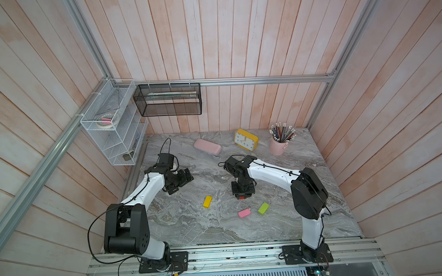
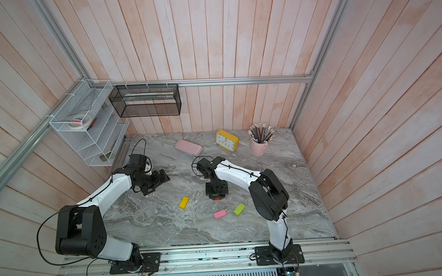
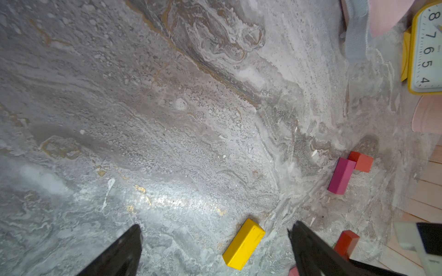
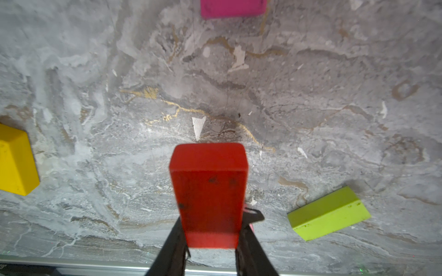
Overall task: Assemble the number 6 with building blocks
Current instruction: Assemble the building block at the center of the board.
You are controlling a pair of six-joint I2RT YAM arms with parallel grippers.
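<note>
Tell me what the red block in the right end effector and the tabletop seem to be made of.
Red block: probably painted wood, perhaps plastic; matte colour, rounded edges, dark scuffs. Tabletop: marble look, grey veins, gold streaks, slight sheen; stone or printed laminate, cannot tell.

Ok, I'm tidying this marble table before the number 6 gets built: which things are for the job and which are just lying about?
For the job: red matte brick in the right gripper; second red brick; magenta brick; yellow brick; light pink brick; lime green brick.
Lying about: rounded pink case; yellow alarm clock; pink pencil cup; white wire rack; black mesh basket.
</note>
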